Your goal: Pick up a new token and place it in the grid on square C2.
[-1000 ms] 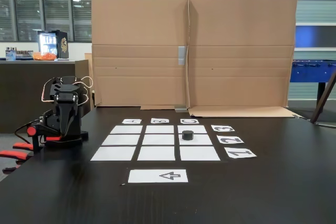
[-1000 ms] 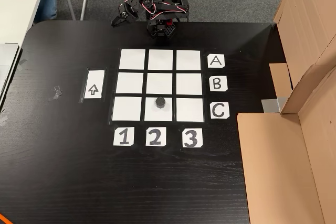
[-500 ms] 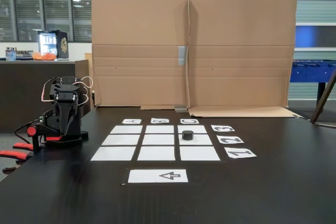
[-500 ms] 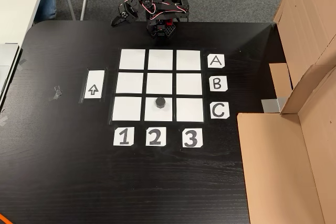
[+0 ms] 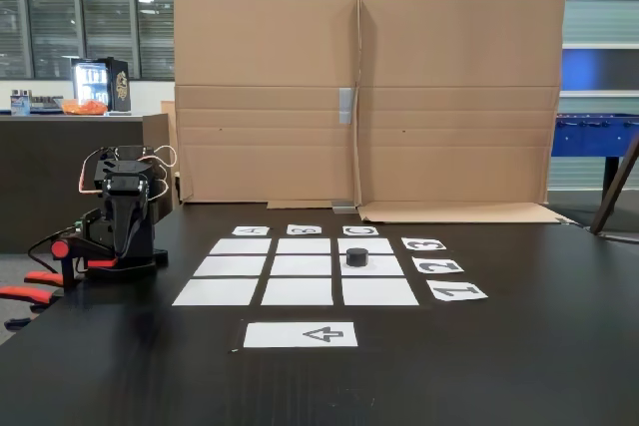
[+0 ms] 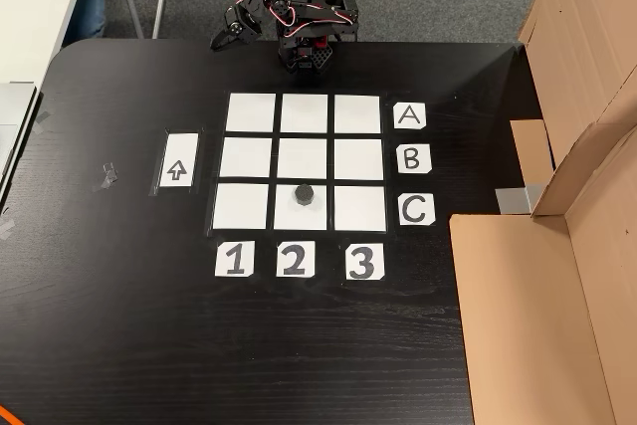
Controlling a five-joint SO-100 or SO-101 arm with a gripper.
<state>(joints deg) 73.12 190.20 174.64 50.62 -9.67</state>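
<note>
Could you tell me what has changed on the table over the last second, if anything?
Nothing has visibly changed. The token still rests on square C2 of the grid, and the arm stays folded at the table's edge with its end effector far from the token.

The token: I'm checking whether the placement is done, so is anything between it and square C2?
No. In a fixed view from above, the token already sits on square C2, in the row labelled C and the column labelled 2. Nothing lies between them. The gripper is folded back at the table's far edge, apart from the grid.
</note>
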